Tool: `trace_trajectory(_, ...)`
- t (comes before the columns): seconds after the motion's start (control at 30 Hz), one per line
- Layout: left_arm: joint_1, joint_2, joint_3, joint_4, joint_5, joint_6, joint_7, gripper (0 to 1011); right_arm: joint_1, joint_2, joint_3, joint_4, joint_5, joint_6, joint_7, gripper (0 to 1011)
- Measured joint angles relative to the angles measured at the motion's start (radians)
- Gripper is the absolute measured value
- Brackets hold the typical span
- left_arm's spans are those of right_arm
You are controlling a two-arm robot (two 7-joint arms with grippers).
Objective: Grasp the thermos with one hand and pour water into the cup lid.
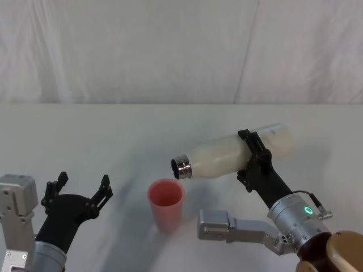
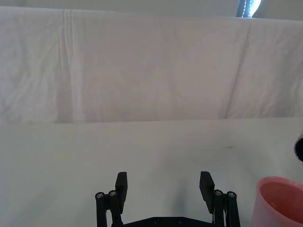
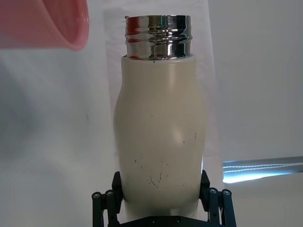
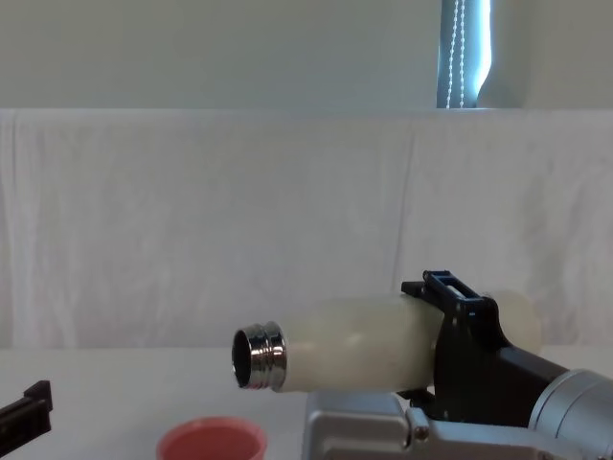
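White cloth covers the table (image 1: 113, 130) and hangs as a backdrop behind it.

Right gripper (image 1: 255, 156) is up off the table, jaws clamped across the thermos (image 1: 227, 156) about two-thirds of the way back from its mouth. In the right wrist view the fingers (image 3: 118, 182) sit flush against both sides of the cream body (image 3: 161, 132), no gap visible. The rounded base end sticks out behind the jaws; the shoulders and neck extend ahead of them.

The thermos lies close to horizontal, neck end dipped slightly lower than the base. In the chest view the threaded silver neck (image 4: 257, 356) points toward the robot's left, well ahead of the jaws. No cap on it.

The cup lid (image 1: 166, 204) stands upright on the table, salmon pink, open side up. It sits below and just ahead of the thermos mouth, not touching it; the mouth hangs about over the cup's rim on the right-gripper side. Chest view shows clear air between the neck and the cup rim (image 4: 211, 439). I can't tell whether any water is coming out.

Left gripper (image 1: 79, 190) sits low near the table, jaws spread wide with nothing between them. The cup stands off to the outside of its right-hand finger (image 2: 206, 187), apart from it (image 2: 279, 201).
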Motion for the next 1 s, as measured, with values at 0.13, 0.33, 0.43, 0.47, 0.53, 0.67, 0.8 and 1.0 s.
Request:
trace_trajectory(0.13, 0.0, 0.0, 0.0, 0.0, 0.0, 0.0, 0.0, 1001, -0.011, -0.01, 0.014, -0.002, 0.051, -0.026, 0.003, 950)
trace_trajectory(0.33, 0.0, 0.0, 0.0, 0.0, 0.0, 0.0, 0.0, 1001, -0.026, -0.024, 0.038, -0.004, 0.126, -0.065, 0.007, 950)
trace_trajectory(0.43, 0.0, 0.0, 0.0, 0.0, 0.0, 0.0, 0.0, 1001, -0.032, -0.03, 0.046, -0.004, 0.155, -0.079, 0.01, 950)
trace_trajectory(0.47, 0.0, 0.0, 0.0, 0.0, 0.0, 0.0, 0.0, 1001, -0.036, -0.034, 0.052, -0.005, 0.172, -0.087, 0.012, 950)
trace_trajectory(0.53, 0.0, 0.0, 0.0, 0.0, 0.0, 0.0, 0.0, 1001, -0.04, -0.038, 0.058, -0.007, 0.191, -0.095, 0.014, 950)
trace_trajectory(0.67, 0.0, 0.0, 0.0, 0.0, 0.0, 0.0, 0.0, 1001, -0.051, -0.048, 0.075, -0.01, 0.234, -0.113, 0.016, 950)
trace_trajectory(0.8, 0.0, 0.0, 0.0, 0.0, 0.0, 0.0, 0.0, 1001, -0.062, -0.06, 0.095, -0.016, 0.288, -0.135, 0.022, 950)
trace_trajectory(1.0, 0.0, 0.0, 0.0, 0.0, 0.0, 0.0, 0.0, 1001, -0.073, -0.073, 0.118, -0.023, 0.352, -0.16, 0.04, 950)
